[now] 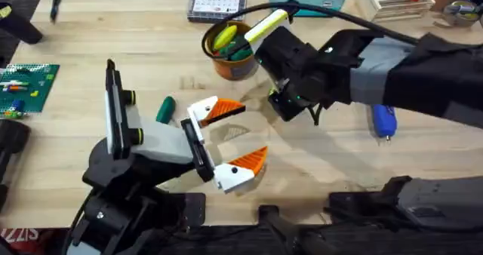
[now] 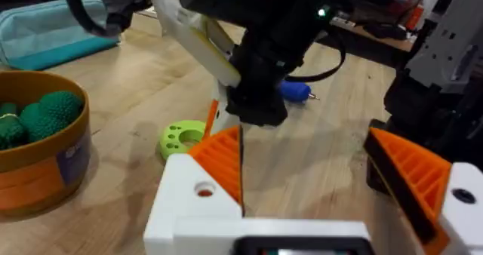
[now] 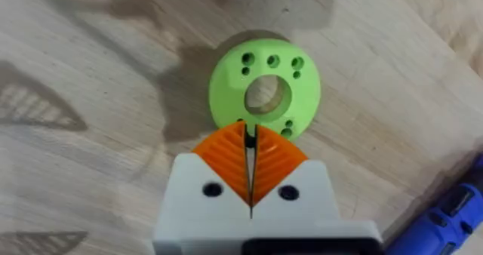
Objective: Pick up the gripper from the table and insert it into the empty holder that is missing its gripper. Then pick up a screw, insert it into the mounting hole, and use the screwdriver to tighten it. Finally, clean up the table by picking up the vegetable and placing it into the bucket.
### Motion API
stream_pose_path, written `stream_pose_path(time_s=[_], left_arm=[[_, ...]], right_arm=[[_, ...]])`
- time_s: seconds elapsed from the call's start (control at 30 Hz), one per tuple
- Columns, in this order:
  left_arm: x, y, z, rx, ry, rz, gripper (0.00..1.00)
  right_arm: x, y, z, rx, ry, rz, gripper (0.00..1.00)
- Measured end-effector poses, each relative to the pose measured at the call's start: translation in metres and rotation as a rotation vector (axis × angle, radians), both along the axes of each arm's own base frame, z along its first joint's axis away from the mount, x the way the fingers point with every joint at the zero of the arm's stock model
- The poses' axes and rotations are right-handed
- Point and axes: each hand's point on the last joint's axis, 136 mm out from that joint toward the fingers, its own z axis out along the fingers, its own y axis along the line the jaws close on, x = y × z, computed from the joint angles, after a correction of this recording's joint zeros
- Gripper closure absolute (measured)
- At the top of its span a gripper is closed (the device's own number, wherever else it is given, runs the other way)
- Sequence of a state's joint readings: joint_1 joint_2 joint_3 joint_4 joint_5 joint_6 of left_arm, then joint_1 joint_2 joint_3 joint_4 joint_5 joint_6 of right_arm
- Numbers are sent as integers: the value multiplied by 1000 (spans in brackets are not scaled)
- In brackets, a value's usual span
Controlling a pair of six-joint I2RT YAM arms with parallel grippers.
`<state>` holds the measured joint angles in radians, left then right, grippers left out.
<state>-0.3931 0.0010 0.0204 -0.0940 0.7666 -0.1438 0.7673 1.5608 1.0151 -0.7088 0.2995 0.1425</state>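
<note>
From overhead you've got a pale wood table (image 1: 90,36) with clutter along the top edge. The bucket (image 1: 229,50) sits upper centre, green and yellow pieces inside. Your left gripper (image 1: 238,138) is at centre, orange pads spread wide. The screwdriver (image 1: 383,120) lies right of centre, long axis running up-down, tip toward the bottom edge.

In the left wrist view, the bucket (image 2: 45,145) is at the left with knobbly green pieces in it; a lime-green ring lies flat at centre, under the dark right arm.

In the right wrist view, your right gripper (image 3: 250,158) has its pads pressed together, tips at the lime-green ring's (image 3: 264,85) near rim, its holed face up.
</note>
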Motion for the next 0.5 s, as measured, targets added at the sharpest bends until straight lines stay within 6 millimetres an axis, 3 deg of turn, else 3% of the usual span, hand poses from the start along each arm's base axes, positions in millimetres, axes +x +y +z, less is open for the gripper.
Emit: stream_pose_path(time_s=[0.13, 0.37, 0.5], left_arm=[[0, 0, 0, 0, 0, 0, 17], [0, 0, 0, 0, 0, 0, 17], [0, 0, 0, 0, 0, 0, 17]], right_arm=[[1, -6, 14, -5, -1, -14, 995], [18, 0, 96, 116, -140, -34, 995], [16, -2, 121, 163, -194, -36, 995]])
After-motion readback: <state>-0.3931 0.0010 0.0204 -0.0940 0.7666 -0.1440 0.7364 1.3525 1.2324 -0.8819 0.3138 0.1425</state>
